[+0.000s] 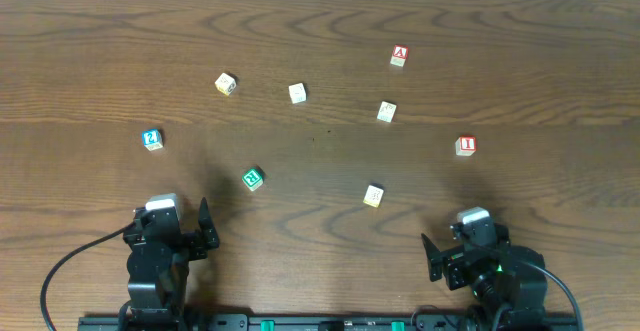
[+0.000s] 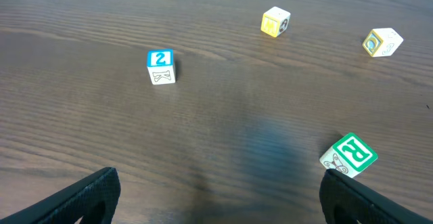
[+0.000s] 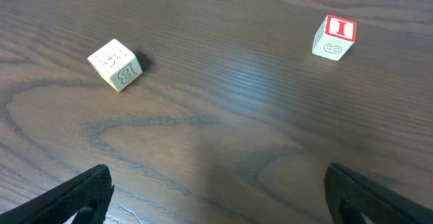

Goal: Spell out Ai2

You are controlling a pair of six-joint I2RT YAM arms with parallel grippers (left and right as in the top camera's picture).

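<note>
A red A block [image 1: 399, 56] lies at the far right of the wooden table. A red I block [image 1: 465, 145] lies nearer on the right and shows in the right wrist view [image 3: 334, 37]. A blue 2 block [image 1: 152, 139] lies at the left and shows in the left wrist view [image 2: 161, 66]. My left gripper [image 1: 190, 233] is open and empty at the front left [image 2: 216, 197]. My right gripper [image 1: 447, 254] is open and empty at the front right [image 3: 216, 197]. Both are well short of any block.
Other blocks lie scattered: a green one [image 1: 252, 178] [image 2: 348, 155], a yellow one [image 1: 226, 83] [image 2: 275, 21], a white one [image 1: 297, 93] [image 2: 382, 42], a cream one [image 1: 386, 111], and a pale one [image 1: 373, 195] [image 3: 116, 64].
</note>
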